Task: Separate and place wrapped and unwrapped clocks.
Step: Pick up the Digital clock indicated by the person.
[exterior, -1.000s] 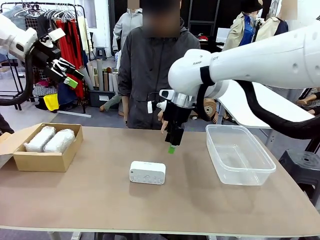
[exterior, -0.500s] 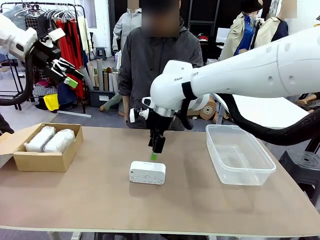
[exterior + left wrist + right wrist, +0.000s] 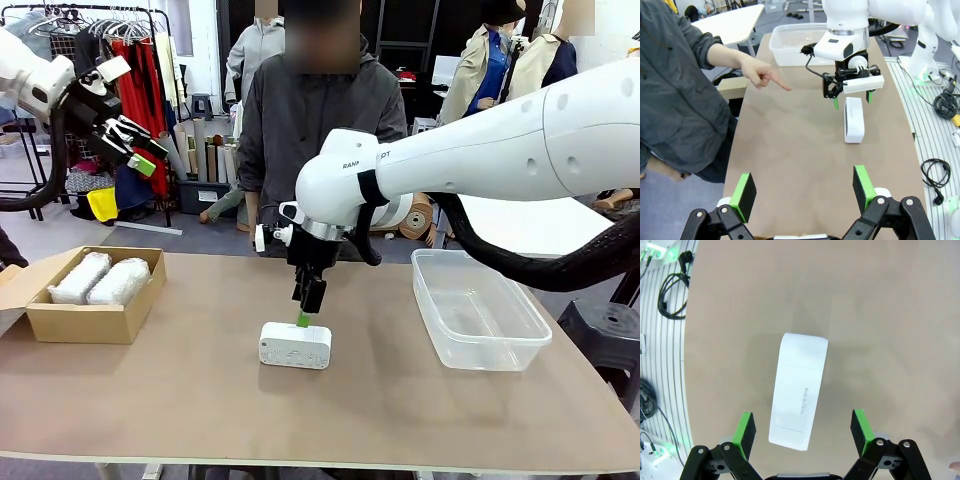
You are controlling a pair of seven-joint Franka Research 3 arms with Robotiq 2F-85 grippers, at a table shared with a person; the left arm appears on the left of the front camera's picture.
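While the right hand (image 3: 303,318) hangs wide just above the bare white clock (image 3: 294,345) on the surface (image 3: 200,400) in the front view, two wrapped clocks (image 3: 82,277) lie in the cardboard box (image 3: 90,322). Left wrist view: the left hand (image 3: 805,187) gapes wide, well above the surface. Right wrist view: the clock lies between the spread pads (image 3: 745,427).

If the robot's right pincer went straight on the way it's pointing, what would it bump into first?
Probably the white clock. The right pincer points straight down at it, open, with a finger to each side, so the clock would come between them before the table. How much gap remains is unclear.
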